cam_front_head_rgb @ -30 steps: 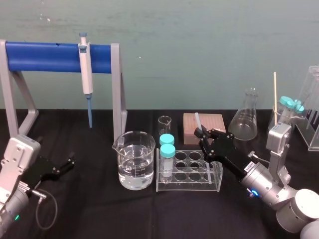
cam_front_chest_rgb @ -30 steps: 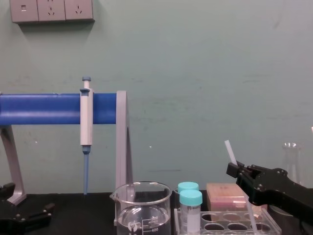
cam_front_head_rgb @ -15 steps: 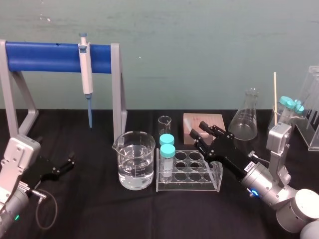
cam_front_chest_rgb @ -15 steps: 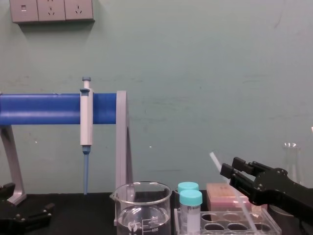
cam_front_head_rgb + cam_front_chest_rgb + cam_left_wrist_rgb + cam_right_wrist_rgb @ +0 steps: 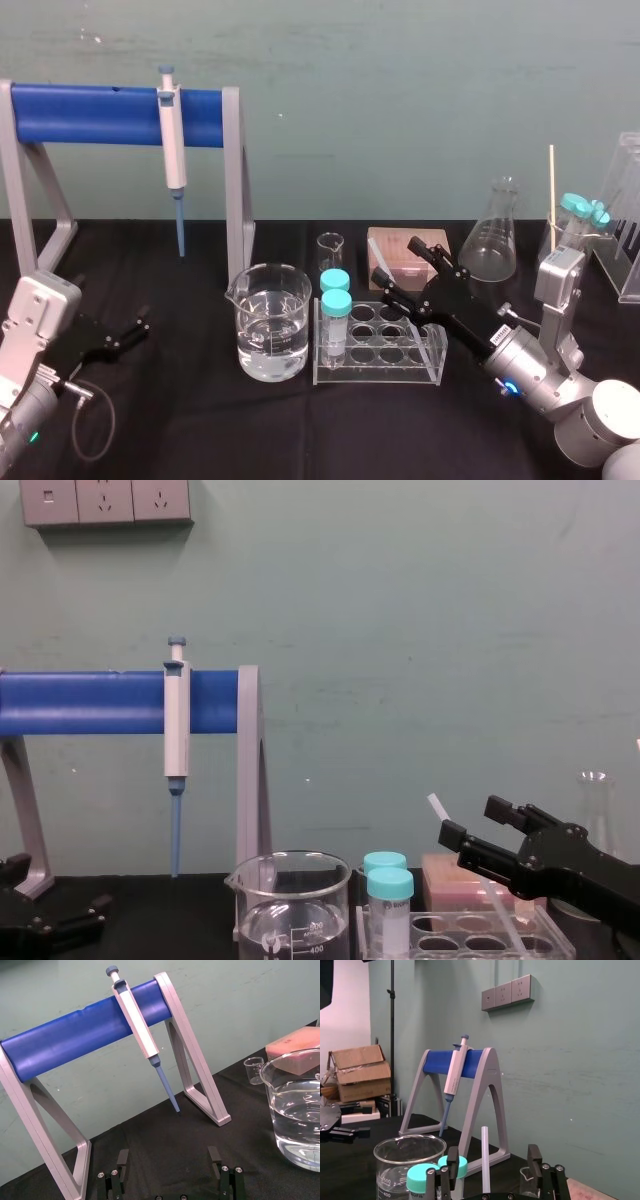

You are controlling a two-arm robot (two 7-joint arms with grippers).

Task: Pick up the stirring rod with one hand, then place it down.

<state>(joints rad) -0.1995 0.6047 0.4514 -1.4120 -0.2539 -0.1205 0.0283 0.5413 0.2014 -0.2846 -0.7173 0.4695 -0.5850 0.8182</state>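
The stirring rod is a thin whitish stick leaning in the clear test tube rack, its top tilted toward my left. My right gripper hangs just above the rack's back row, open, with a finger on either side of the rod. From the right wrist, the rod stands between the spread fingers of the right gripper with a gap on both sides. In the chest view the rod slants down past the right gripper into the rack. My left gripper rests open, low at the left.
A beaker of water stands left of the rack and two teal-capped tubes stand in its left end. A pink box, a small glass and a flask sit behind. A pipette hangs on the blue stand. A thin pale stick rises at far right.
My right gripper's fingers have spread apart and let go of the rod. The rod has tipped to the left and its top sits lower. The left arm has not moved.
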